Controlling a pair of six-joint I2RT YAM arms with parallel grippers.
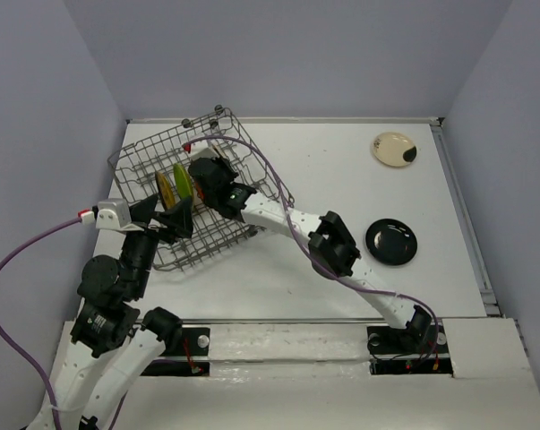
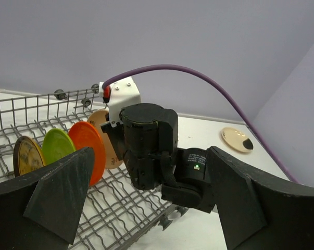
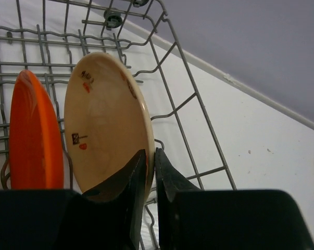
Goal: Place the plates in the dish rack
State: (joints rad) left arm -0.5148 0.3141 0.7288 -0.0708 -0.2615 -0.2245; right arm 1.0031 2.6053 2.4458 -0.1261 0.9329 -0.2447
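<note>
The grey wire dish rack (image 1: 137, 150) stands at the far left. A patterned dark gold plate (image 2: 27, 156), a lime green plate (image 2: 59, 146) and an orange plate (image 2: 88, 148) stand upright in it in a row. My right gripper (image 3: 150, 166) is shut on the rim of a cream plate (image 3: 104, 120), which is upright in the rack beside the orange plate (image 3: 34, 135). My left gripper (image 2: 151, 208) is open and empty at the rack's near side, facing the right wrist. A glossy black plate (image 1: 391, 241) and a second cream plate (image 1: 394, 149) lie on the table at the right.
The right arm (image 1: 332, 244) stretches diagonally across the table's middle. A purple cable (image 1: 270, 184) loops over the rack's right side. Grey walls close the table on the far, left and right sides. The rack's wire wall (image 3: 183, 125) runs just right of the held plate.
</note>
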